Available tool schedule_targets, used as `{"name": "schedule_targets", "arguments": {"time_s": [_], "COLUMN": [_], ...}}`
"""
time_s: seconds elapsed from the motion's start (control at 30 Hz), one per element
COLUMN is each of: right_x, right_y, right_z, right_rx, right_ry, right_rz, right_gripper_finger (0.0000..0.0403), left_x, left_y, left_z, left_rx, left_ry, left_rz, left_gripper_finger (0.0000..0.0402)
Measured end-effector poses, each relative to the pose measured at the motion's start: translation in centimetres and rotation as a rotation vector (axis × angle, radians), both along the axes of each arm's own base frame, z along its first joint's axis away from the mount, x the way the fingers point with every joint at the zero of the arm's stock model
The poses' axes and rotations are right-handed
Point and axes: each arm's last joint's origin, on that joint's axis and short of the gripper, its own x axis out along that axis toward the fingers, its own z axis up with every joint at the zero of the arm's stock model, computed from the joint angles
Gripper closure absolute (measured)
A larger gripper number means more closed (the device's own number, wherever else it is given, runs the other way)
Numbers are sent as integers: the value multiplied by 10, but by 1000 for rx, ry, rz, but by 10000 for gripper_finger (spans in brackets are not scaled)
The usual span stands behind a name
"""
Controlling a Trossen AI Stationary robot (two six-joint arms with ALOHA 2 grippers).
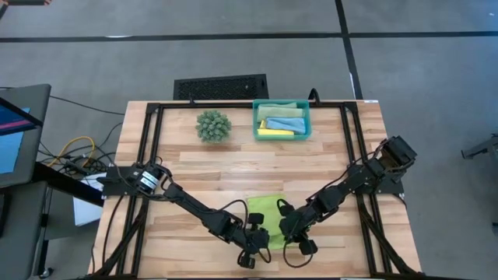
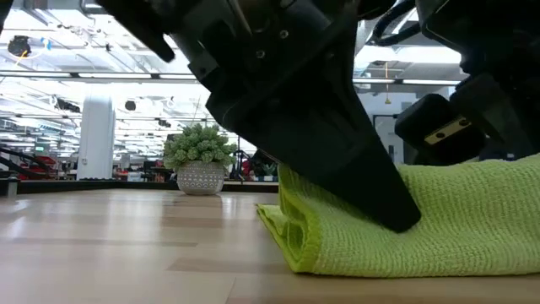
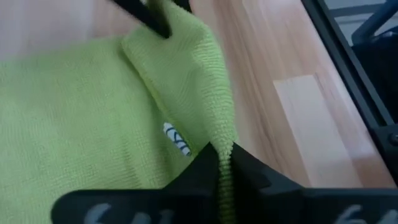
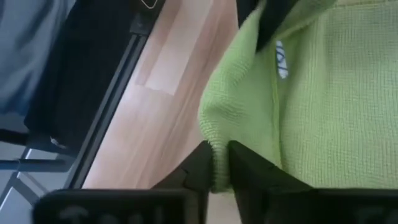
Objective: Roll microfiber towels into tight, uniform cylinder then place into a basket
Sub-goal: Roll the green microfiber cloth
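Wrist and low views show left tool pinching towel [image 3: 81, 118].

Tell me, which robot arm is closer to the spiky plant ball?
Left. The left end effector is nearer the plant ball; the right end effector sits farther across. The left pinches the lime green towel; the right is opening to let it go.

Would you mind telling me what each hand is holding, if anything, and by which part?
The left hand holds the lime green towel by its near folded edge; the right hand is letting go of that edge.
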Motion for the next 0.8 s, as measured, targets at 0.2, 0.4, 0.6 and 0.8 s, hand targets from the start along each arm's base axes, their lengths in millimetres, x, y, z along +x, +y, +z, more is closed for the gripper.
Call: {"name": "schedule_targets", "arguments": {"time_s": [0.2,0.4,0.6,0.8], "right_x": [-11,-22,-31,-34], "right_y": [6,16,21,23], "right_z": [-1,-4,15,32], "right_rx": [-3,-34,-45,-47], "right_ry": [90,145,113,6], "right_rz": [6,-37,-33,-54], "right_gripper_finger": [251,232,248,265], "left_x": [1,2,3,5], "left_y": [-1,-3,-3,-4], "left_z": [1,3,4,6], "left_rx": [-9,-5,-10,-19], "left_ry": [-9,-42,-56,-76], "left_rz": [-46,-74,-77,-76], "left_gripper_finger": [391,385,384,384]}}
